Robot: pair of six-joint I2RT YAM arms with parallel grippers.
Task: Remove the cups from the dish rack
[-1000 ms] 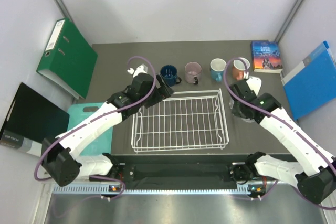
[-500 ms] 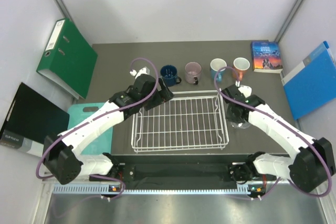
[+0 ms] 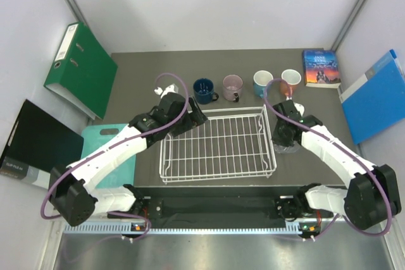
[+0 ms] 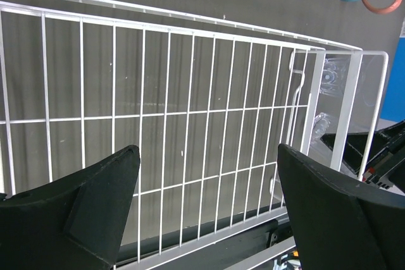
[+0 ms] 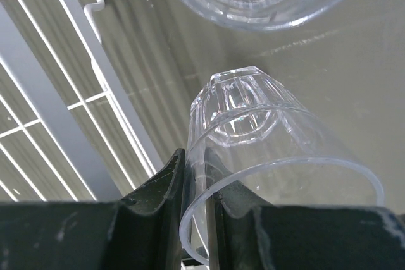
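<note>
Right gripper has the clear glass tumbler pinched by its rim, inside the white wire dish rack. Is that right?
Not quite. The right gripper does pinch the clear glass tumbler by its rim, but the tumbler is outside the white wire dish rack, over the dark table beside its right side. The right wrist view shows it.
</note>
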